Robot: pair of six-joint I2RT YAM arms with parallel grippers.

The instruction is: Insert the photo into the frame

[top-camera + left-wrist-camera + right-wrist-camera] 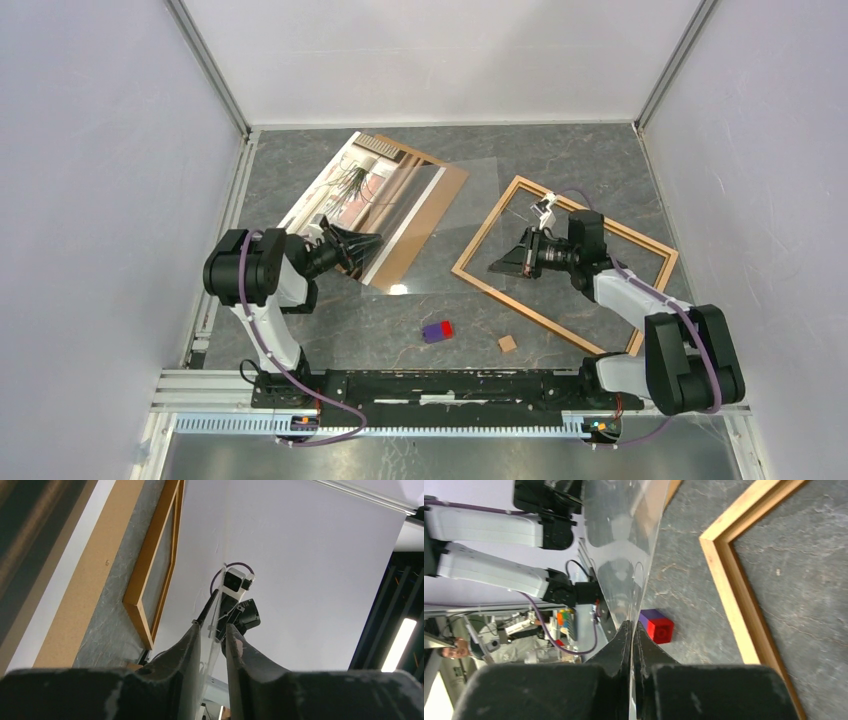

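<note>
The photo (345,185) lies flat at the back left on a brown backing board (440,195); its dark print and white edge show blurred at the top left of the left wrist view (30,525). The light wooden frame (545,309) lies on the right (145,575) (729,590). A clear sheet (455,215) hangs raised between the arms. My right gripper (492,268) (631,625) is shut on its right edge. My left gripper (378,240) (212,630) straddles the opposite edge, the sheet against one finger and a gap to the other.
A purple and red block (437,331) (656,625) and a small brown block (508,343) lie on the grey table near the front. White walls close in the back and both sides.
</note>
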